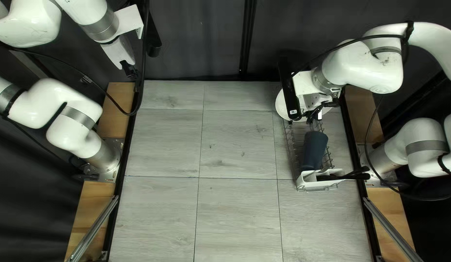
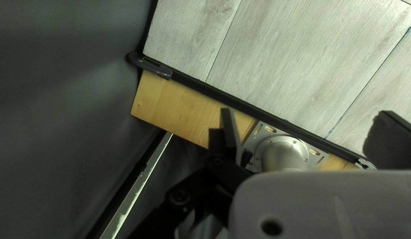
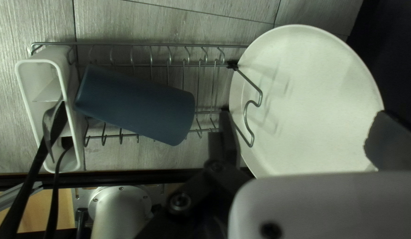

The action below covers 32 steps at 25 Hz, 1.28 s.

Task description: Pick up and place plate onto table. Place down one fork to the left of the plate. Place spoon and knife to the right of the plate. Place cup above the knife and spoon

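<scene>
Over the back of the dish rack hangs my right gripper [image 1: 315,115], partly hiding the white plate [image 1: 281,105] under it. In the right wrist view the gripper [image 3: 305,137] stands open, its fingers wide apart above the plate [image 3: 307,88], which rests at the rack's wire end. The dark blue cup [image 1: 314,150] lies on its side in the rack. Black-handled cutlery [image 1: 355,175] leans out of the rack's white holder; its exact kinds are hard to tell. My left gripper [image 1: 130,71] is raised by the far left corner; in the left wrist view the gripper [image 2: 307,132] is open and holds nothing.
The wire rack [image 3: 183,65] has its white cutlery holder [image 3: 25,84] at the end away from the plate. Black rails edge the table [image 1: 235,145] on both sides, with wooden boards [image 1: 113,114] beyond. A dark curtain [image 1: 201,39] hangs behind the far edge.
</scene>
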### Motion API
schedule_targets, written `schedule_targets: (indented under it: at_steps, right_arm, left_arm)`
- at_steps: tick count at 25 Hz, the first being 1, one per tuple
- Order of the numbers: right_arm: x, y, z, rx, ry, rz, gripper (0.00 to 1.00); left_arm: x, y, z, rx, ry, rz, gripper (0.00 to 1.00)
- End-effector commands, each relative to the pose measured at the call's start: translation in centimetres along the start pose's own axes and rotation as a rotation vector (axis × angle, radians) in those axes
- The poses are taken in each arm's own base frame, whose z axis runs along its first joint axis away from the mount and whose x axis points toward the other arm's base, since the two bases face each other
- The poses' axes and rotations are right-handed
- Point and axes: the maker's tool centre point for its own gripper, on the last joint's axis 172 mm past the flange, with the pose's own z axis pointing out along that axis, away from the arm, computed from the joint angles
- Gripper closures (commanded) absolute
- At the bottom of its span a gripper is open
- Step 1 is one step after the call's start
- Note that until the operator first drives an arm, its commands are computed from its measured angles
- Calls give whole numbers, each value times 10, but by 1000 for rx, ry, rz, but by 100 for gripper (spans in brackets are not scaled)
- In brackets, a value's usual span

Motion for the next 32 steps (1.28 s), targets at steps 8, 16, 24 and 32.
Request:
schedule_targets:
  at_steps: [8,16,24,32]
  right_arm:
    - [-18,32,12,-14,-41,-16,0]
    - [-53,82,28,-116,-129,-53,0]
    - [-69,117,71,-148,-170,-35,0]
    - [-72,115,78,-175,-169,-30,100]
  left_arm:
    - [0,0,0,0,0,0,0]
    - [0,0,0,0,0,0,0]
    - [0,0,0,0,0,0,0]
    - [0,0,0,0,0,0,0]
